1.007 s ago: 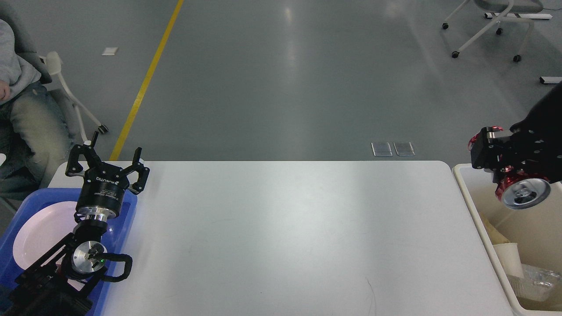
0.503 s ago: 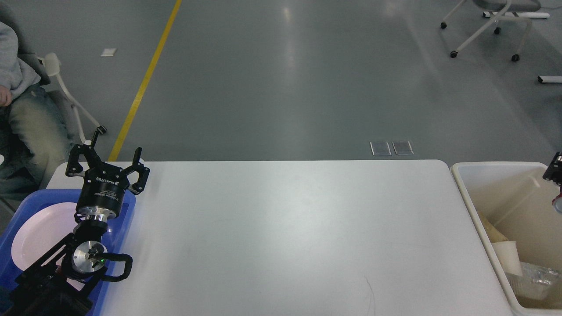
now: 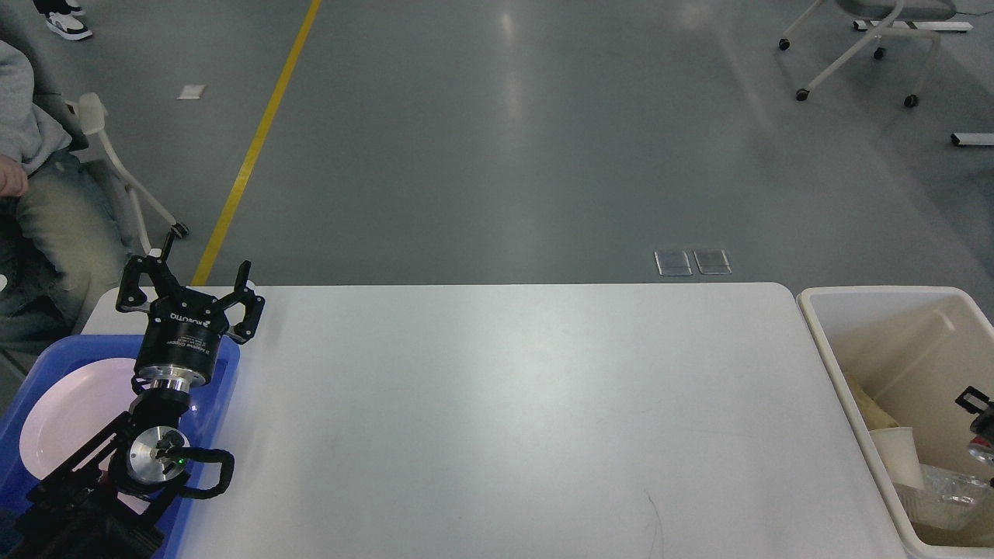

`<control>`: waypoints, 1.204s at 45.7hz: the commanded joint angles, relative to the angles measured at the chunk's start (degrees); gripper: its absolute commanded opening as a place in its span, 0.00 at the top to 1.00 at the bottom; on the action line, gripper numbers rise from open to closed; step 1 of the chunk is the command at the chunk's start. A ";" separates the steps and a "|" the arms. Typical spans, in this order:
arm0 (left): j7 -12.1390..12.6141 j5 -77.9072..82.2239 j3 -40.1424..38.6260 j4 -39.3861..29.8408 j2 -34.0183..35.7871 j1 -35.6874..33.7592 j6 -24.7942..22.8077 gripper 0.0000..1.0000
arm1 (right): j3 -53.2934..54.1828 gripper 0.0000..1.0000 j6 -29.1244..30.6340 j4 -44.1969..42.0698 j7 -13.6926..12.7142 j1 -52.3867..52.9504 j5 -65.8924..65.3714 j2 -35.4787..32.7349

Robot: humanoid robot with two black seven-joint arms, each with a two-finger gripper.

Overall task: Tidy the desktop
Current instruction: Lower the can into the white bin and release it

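At the far left, a seated person [image 3: 35,194] in a grey top and pale jeans is occupying a chair beside the table. Below, a blue plastic tray [image 3: 221,388] is sitting on the left end of the desktop, and a white plate [image 3: 74,411] is lying inside it. The left arm is rising over that tray, partly covering the plate. The left gripper [image 3: 198,281] is standing above the tray's far right corner, its fingers [image 3: 247,304] pointing away from the camera; the jaws are standing wide apart and holding nothing.

The desktop [image 3: 505,411] is filling the middle of the view, from the tray across to the bin on the right. A faint dark scratch is showing near its front edge, right of centre.

Beyond the table, a yellow floor line [image 3: 256,147] is running across the grey floor, and two small floor plates [image 3: 693,262] are lying just past the table's far edge. A wheeled chair [image 3: 862,46] is standing at the upper right.

At the right, a cream bin [image 3: 827,349] is standing just beside the desktop's right end. Inside it, a paper cup [image 3: 897,458] and a crumpled clear plastic container [image 3: 936,497] are lying. A small dark part of the right gripper [image 3: 980,415] is showing over the bin at the frame's edge; the state of its jaws cannot be determined.
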 commanded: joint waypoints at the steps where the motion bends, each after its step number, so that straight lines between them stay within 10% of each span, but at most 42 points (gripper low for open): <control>1: 0.00 0.00 0.00 0.00 0.00 0.00 0.00 0.04 | 3.07 1.00 -3.49 -7.55 0.11 -6.74 0.17 5.69; 16: 0.00 0.00 0.00 0.00 0.00 0.00 0.00 0.04 | 4.84 0.96 -4.63 -12.92 0.11 -11.06 0.17 10.27; 20: 0.00 0.00 0.00 0.00 0.00 0.00 0.00 0.04 | 4.31 0.17 -6.91 -12.92 0.11 -11.23 0.17 10.53; 22: 0.00 0.00 0.00 0.00 0.00 0.00 0.00 0.04 | 4.40 0.00 -8.76 -12.92 0.11 -11.23 0.17 10.80; 55: 0.00 0.00 0.00 0.00 0.00 0.00 0.00 0.04 | 11.15 0.00 -10.08 -12.22 1.07 -6.23 1.40 6.76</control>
